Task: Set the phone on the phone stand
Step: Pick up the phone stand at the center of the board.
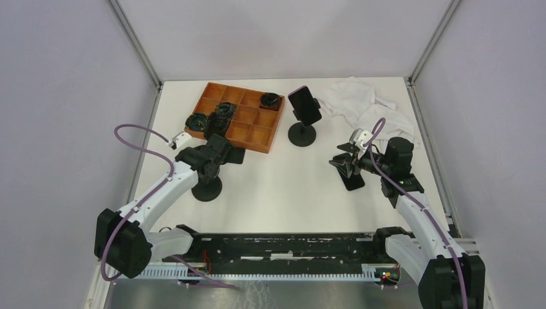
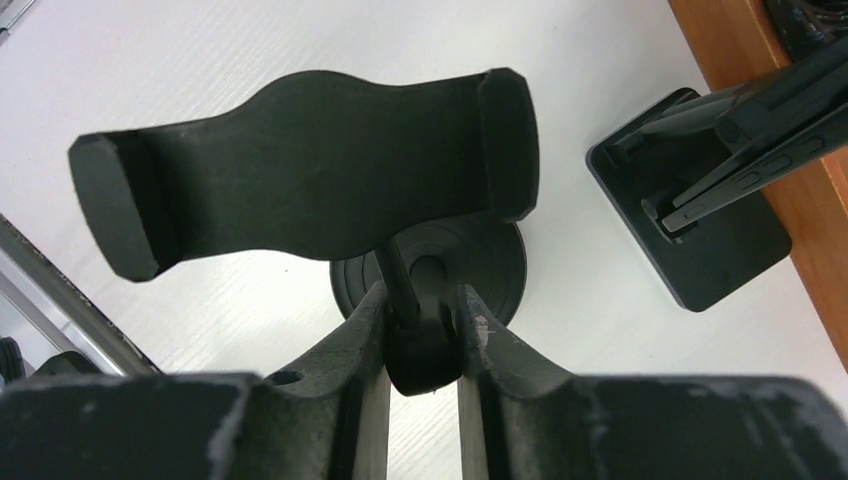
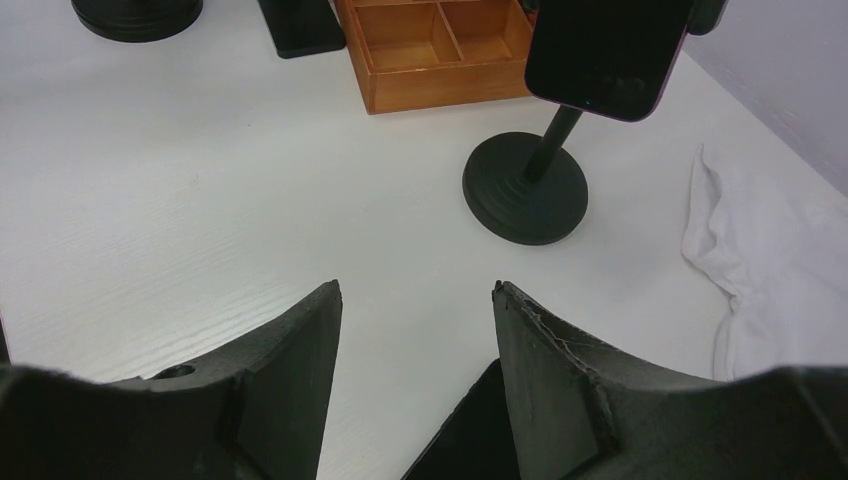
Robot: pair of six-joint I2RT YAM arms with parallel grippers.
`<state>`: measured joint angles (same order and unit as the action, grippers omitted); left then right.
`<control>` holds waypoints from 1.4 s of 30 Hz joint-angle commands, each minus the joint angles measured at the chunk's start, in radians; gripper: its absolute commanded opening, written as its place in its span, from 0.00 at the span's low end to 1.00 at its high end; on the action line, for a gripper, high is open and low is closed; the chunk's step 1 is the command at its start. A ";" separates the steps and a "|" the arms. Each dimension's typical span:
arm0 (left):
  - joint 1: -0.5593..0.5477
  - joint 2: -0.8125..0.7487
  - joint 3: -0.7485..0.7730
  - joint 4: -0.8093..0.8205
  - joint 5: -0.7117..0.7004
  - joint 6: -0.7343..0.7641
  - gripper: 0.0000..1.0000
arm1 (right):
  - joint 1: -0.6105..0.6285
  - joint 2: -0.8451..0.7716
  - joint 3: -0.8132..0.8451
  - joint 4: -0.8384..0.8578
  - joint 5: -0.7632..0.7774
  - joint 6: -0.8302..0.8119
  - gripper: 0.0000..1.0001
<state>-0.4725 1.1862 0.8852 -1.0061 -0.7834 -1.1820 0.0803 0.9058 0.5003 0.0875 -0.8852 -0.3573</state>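
phone: dark glass, seemingly pink rim, on far stand | left pincer: clenched on empty stand | right pincer: released

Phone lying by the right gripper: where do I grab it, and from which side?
Across its two long edges, coming straight down from above: the phone lies flat on the table, so only its thin sides fit between the jaws.

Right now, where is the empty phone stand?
In the top view, the empty phone stand sits left of centre on the table, just in front of the wooden tray, its stem pinched in the left claw.
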 commanded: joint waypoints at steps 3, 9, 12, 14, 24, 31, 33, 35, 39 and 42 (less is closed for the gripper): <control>0.004 0.039 0.050 -0.057 -0.076 -0.090 0.11 | -0.003 -0.013 0.021 0.004 0.005 -0.010 0.63; 0.005 0.032 0.084 -0.066 -0.024 -0.013 0.02 | -0.004 -0.014 0.021 0.004 0.006 -0.012 0.63; 0.004 0.001 0.100 -0.052 0.026 0.065 0.02 | -0.002 -0.014 0.021 0.004 0.006 -0.012 0.64; 0.003 -0.033 0.100 -0.015 0.081 0.161 0.02 | -0.003 -0.013 0.021 0.004 0.006 -0.012 0.64; 0.003 -0.369 0.018 0.110 0.226 0.298 0.02 | -0.003 -0.014 0.021 0.004 0.005 -0.012 0.64; 0.003 -0.399 0.047 0.162 0.492 0.425 0.02 | -0.002 -0.012 0.020 0.008 0.003 -0.010 0.64; 0.002 -0.404 0.032 0.232 0.640 0.469 0.02 | -0.003 -0.010 0.020 0.007 0.006 -0.011 0.63; 0.002 -0.429 -0.007 0.380 0.779 0.507 0.02 | -0.003 -0.011 0.020 0.008 0.009 -0.012 0.64; -0.008 -0.400 -0.038 0.565 0.953 0.516 0.02 | -0.002 -0.011 0.019 0.006 0.010 -0.014 0.63; -0.068 -0.310 -0.009 0.611 0.938 0.520 0.02 | -0.003 -0.009 0.018 0.008 0.008 -0.012 0.64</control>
<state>-0.4850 0.8055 0.8326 -0.6559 0.0235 -0.7158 0.0803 0.9058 0.5003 0.0875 -0.8806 -0.3645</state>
